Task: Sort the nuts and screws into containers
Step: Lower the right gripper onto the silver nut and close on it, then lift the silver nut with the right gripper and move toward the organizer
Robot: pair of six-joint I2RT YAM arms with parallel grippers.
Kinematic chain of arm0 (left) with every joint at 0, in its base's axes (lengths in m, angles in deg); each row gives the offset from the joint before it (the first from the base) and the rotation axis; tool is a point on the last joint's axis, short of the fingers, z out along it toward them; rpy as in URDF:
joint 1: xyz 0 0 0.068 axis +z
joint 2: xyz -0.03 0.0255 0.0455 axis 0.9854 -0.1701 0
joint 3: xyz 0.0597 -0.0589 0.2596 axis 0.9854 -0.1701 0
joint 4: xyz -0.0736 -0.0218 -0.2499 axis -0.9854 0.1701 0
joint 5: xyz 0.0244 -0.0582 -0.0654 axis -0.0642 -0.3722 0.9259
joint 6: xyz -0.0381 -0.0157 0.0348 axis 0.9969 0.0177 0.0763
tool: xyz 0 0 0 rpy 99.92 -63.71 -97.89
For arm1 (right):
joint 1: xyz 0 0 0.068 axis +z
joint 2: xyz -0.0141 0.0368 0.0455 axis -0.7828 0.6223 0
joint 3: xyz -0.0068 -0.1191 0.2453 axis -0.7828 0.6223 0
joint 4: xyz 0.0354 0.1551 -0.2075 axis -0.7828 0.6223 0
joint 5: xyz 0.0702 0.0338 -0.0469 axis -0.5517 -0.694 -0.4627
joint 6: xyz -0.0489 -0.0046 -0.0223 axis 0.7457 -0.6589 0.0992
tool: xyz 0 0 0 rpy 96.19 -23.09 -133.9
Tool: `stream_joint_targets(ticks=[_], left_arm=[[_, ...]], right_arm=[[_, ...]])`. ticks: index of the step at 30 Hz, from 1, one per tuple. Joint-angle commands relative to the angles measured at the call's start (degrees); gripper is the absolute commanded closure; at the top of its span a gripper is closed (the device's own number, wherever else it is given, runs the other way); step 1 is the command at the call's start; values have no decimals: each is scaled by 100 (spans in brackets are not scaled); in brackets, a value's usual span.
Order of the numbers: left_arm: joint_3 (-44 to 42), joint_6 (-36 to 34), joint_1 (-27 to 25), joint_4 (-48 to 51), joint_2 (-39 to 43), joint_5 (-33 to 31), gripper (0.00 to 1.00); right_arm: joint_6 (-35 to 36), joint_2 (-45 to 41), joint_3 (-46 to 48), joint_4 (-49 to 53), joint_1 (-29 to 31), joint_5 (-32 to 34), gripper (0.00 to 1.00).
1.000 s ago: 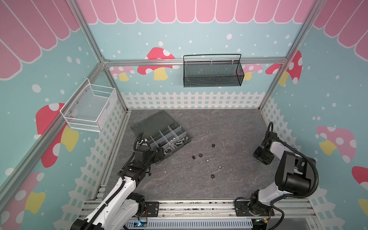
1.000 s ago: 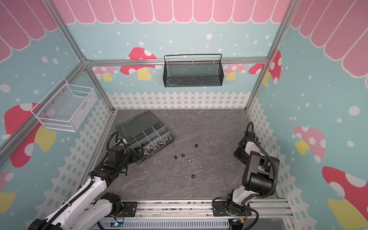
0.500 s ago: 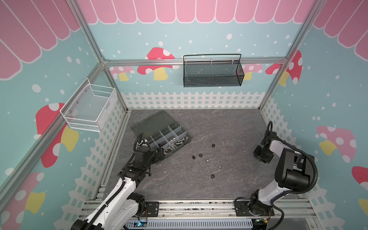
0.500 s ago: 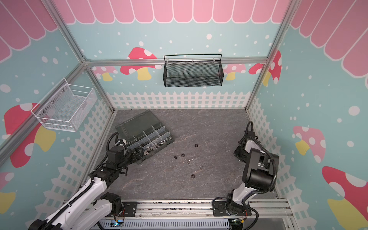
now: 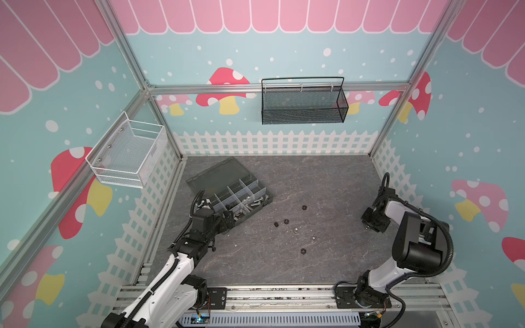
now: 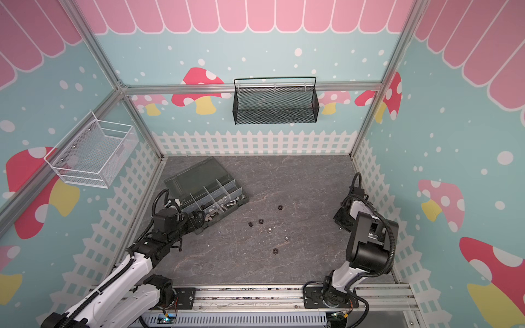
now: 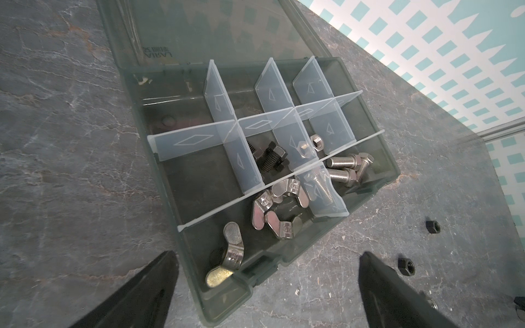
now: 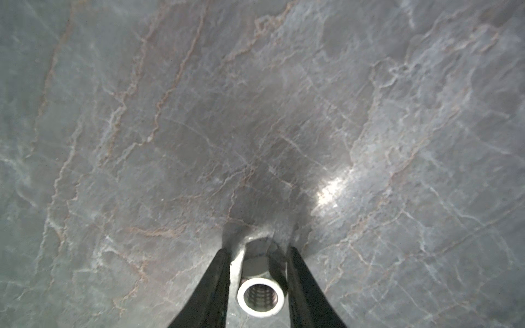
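Observation:
My right gripper [image 8: 257, 250] is low on the table at the right side [image 5: 369, 225] and shut on a silver nut [image 8: 260, 296], whose threaded hole faces the wrist camera. Several loose nuts lie mid-table, black [image 5: 304, 207] and silver [image 5: 295, 230]. The dark grey organizer box [image 5: 262, 196] holds the containers with clear dividers [image 7: 196, 140]. They hold silver screws [image 7: 341, 164], a black screw [image 7: 272, 159], silver hex nuts [image 7: 316, 142] and wing nuts [image 7: 284, 196]. My left gripper [image 7: 268, 254] hangs open at the box's near corner [image 6: 197, 221], holding nothing.
The box's hinged lid [image 5: 218, 176] lies flat open behind it. A white wire basket [image 5: 127, 153] hangs on the left wall and a black mesh basket [image 5: 302, 105] on the back wall. White fence panels [image 5: 272, 142] border the grey table. Two black nuts [image 7: 406, 267] lie beside the box.
The right arm's elbow has leaned slightly to the left while its gripper stays low at the same spot. The left arm and the loose nuts have not moved.

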Motion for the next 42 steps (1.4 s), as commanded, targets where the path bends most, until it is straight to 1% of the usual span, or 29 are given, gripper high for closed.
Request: stream_joint_targets(ticks=[1, 8, 11, 14, 16, 20, 26, 35, 38, 42], left_arm=[[-74, 86, 53, -104, 70, -30, 0], [-83, 96, 70, 1, 180, -151, 0], [-83, 104, 71, 37, 264, -218, 0], [-100, 124, 82, 58, 316, -260, 0], [-105, 132, 87, 59, 336, -268, 0], [-87, 157, 88, 76, 327, -239, 0], [-64, 258, 96, 160, 292, -167, 0], [-53, 324, 97, 277, 378, -135, 0], [-18, 313, 91, 278, 319, -163, 0], [0, 315, 97, 263, 213, -190, 0]], right_arm=[[57, -94, 302, 310, 3, -306, 67], [102, -162, 371, 269, 34, -425, 76], [77, -163, 369, 241, 119, -508, 80], [-4, -194, 361, 205, 329, -614, 83], [-94, -224, 316, 186, 592, -657, 85], [-318, -135, 138, 135, 1226, -628, 86], [-516, 255, -469, 172, 2217, -617, 88], [-547, 467, -1148, 338, 3162, -579, 88], [-556, 591, -1489, 388, 3558, -561, 88], [-525, 885, -2215, 466, 4151, -539, 89]])
